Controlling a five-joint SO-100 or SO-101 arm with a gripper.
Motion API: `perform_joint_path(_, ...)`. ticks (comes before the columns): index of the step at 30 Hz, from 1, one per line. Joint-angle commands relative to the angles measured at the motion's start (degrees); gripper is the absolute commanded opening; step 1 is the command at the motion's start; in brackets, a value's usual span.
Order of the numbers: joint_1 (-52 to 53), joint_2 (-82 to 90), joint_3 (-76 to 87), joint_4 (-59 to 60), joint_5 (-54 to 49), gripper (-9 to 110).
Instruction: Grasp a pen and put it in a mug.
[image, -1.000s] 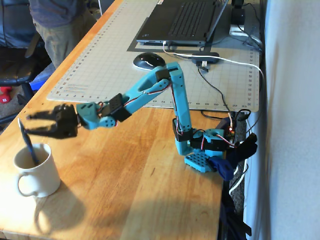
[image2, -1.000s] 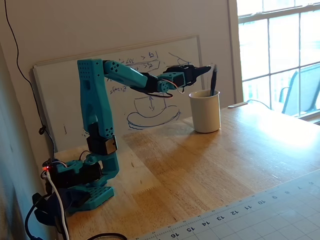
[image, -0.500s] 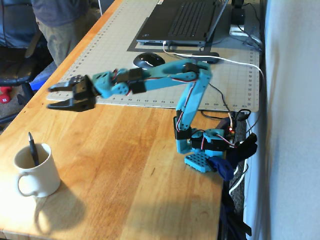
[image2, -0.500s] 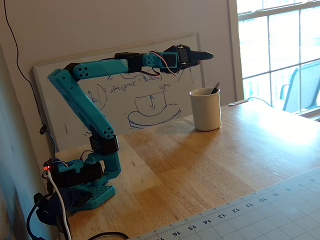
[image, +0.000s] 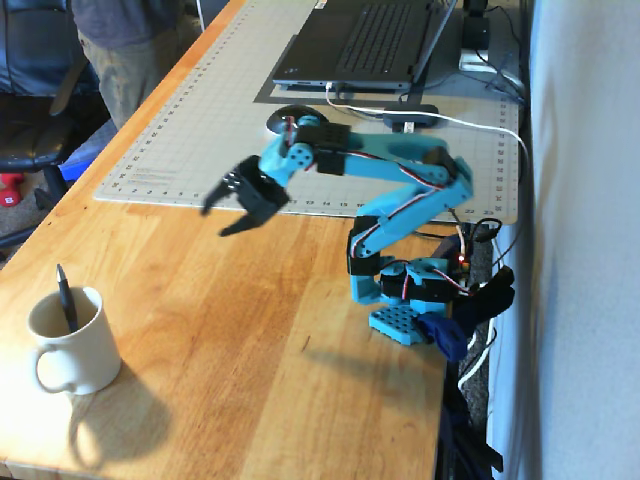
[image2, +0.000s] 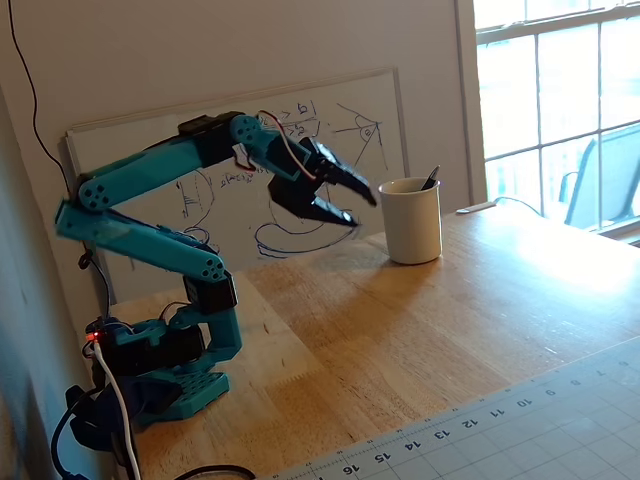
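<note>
The cream-white mug (image: 72, 340) stands on the wooden table at the lower left in a fixed view, handle toward the camera. It also shows in the other fixed view (image2: 411, 220), at the far side of the table. The dark pen (image: 66, 297) stands inside the mug, leaning on its rim; only its top shows in the other fixed view (image2: 430, 178). My gripper (image: 222, 218) is open and empty, raised above the table, well apart from the mug. In the other fixed view the gripper (image2: 358, 208) hangs in the air just left of the mug.
A grey cutting mat (image: 300, 100) covers the far part of the table, with a laptop (image: 370, 45) on it. The arm's blue base (image: 405, 300) is clamped at the table's right edge with cables. A person (image: 130, 50) stands at the far left. A whiteboard (image2: 250, 160) leans on the wall.
</note>
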Motion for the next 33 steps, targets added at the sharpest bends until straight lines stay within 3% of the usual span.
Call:
perform_joint_path(1, 0.70, 9.84, 3.60, 4.92, -3.25, 9)
perform_joint_path(22, 7.38, 42.10, 34.19, 17.05, -11.16, 9)
perform_joint_path(33, 7.38, 42.98, 36.21, 16.44, -11.25, 8)
